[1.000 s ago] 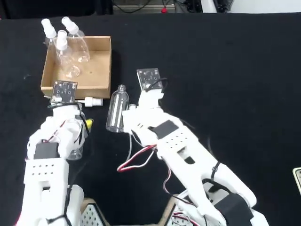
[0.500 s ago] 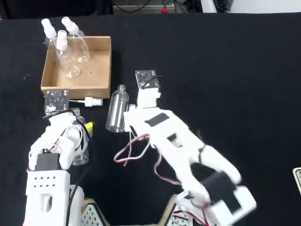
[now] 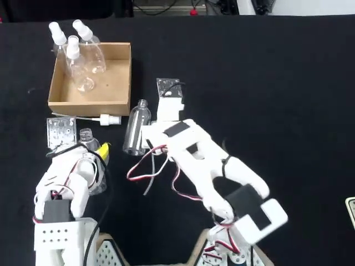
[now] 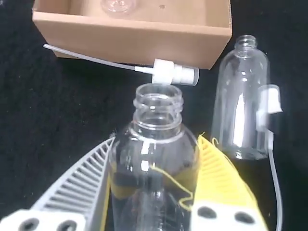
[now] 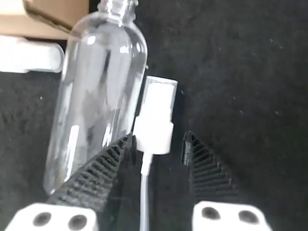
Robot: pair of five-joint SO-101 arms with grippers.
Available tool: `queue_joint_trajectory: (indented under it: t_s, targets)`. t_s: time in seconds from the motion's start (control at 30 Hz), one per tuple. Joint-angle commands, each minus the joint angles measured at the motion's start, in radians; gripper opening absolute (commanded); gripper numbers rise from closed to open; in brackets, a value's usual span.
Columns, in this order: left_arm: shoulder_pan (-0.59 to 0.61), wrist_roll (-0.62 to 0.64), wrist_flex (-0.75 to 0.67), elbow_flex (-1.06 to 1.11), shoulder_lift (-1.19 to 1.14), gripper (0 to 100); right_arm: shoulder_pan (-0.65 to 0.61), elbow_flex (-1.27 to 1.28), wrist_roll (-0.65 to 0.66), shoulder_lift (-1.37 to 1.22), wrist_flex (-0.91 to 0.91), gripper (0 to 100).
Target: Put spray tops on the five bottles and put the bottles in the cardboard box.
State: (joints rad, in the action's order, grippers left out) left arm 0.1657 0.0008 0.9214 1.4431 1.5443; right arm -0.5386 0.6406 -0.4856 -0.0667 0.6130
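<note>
My left gripper [image 4: 156,144] is shut on a clear, uncapped bottle [image 4: 154,159], held just above the black table in front of the cardboard box [image 4: 130,33]. From above, this bottle [image 3: 89,160] is at the near left. A loose spray top [image 4: 175,74] with its long tube lies along the box's front wall. A second uncapped bottle [image 5: 96,96] lies on its side, with another spray top [image 5: 156,115] beside it. My right gripper [image 5: 158,140] is open, its fingers on either side of that top. Three capped bottles [image 3: 83,61] lie in the box [image 3: 119,88].
The right arm [image 3: 188,149] stretches over the table's middle with loose red and white wires [image 3: 150,172] hanging under it. Bare black table lies to the right and behind. A pale object [image 3: 350,208] is at the right edge.
My left arm has turned its gripper a little, almost in place, bottle in its grip. My right arm has come down and its elbow swung, bringing its gripper around the spray top.
</note>
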Motion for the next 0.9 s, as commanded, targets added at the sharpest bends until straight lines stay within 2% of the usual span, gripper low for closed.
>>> queue_joint_trajectory:
  t_s: [0.0, 0.3, 0.47, 0.6, 0.67, 0.87]
  targets:
    - [-0.001, 0.008, 0.060, -0.002, 0.104, 16, 0.018, -0.064, -0.011, -0.045, -0.040, 15.7]
    - [-0.001, 0.006, 0.121, -0.001, 0.199, 16, 0.017, -0.223, 0.005, -0.087, 0.118, 15.5]
    - [-0.001, 0.006, 0.121, -0.001, 0.198, 16, 0.043, -0.242, 0.258, -0.151, 0.167, 15.5]
    - [-0.007, 0.005, 0.121, 0.001, 0.198, 16, 0.044, -0.251, 0.313, -0.173, 0.226, 15.5]
    - [-0.007, 0.005, 0.121, 0.008, 0.203, 16, 0.057, -0.275, 0.325, -0.166, 0.304, 15.5]
    - [-0.007, 0.003, 0.118, 0.021, 0.206, 16, 0.144, -0.395, 0.543, -0.142, 0.580, 15.5]
